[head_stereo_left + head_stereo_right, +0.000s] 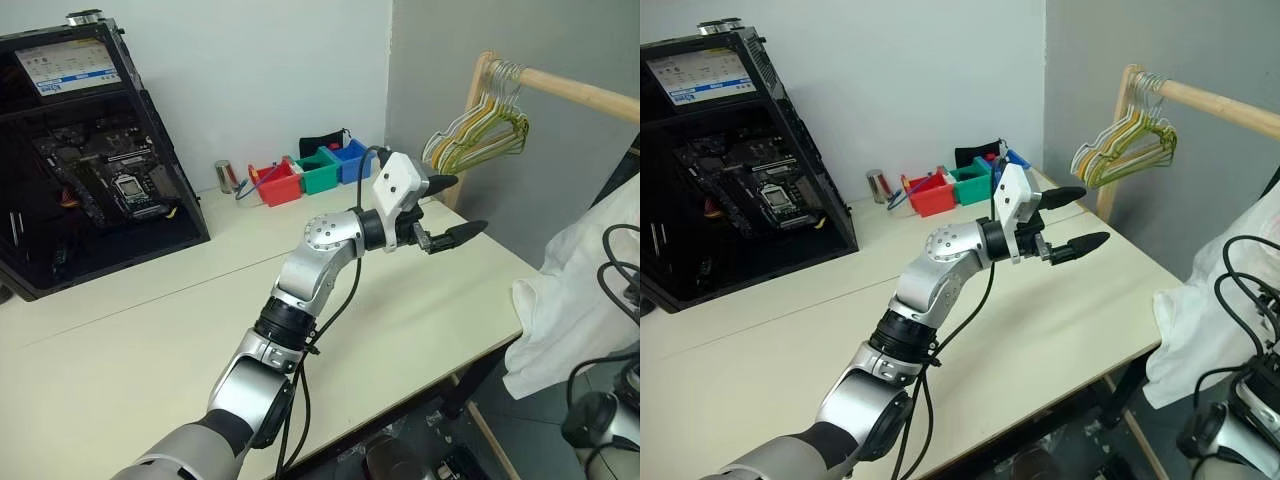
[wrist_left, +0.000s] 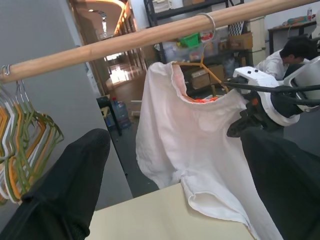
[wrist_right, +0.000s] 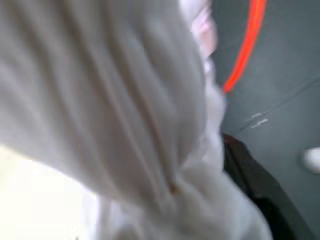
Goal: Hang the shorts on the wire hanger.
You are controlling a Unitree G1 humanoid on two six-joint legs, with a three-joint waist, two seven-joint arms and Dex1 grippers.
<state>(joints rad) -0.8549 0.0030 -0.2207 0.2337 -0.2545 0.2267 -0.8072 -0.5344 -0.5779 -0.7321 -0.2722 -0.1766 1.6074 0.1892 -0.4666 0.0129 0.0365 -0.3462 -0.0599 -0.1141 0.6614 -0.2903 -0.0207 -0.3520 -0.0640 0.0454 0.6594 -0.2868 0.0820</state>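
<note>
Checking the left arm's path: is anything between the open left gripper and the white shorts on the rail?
Nothing visible: the left gripper hovers open above the cream table, with open air across to the thin white shorts hanging from the wooden rail.

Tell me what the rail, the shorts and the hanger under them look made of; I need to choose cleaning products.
The rail looks like bare, matte pale wood, a round pole with faint grain. The shorts look like thin, soft white woven fabric, probably cotton: they wrinkle and hang limp, with a pinkish tint near the top. The wire hanger seems to be thin yellowish metal wire with a silvery hook.
</note>
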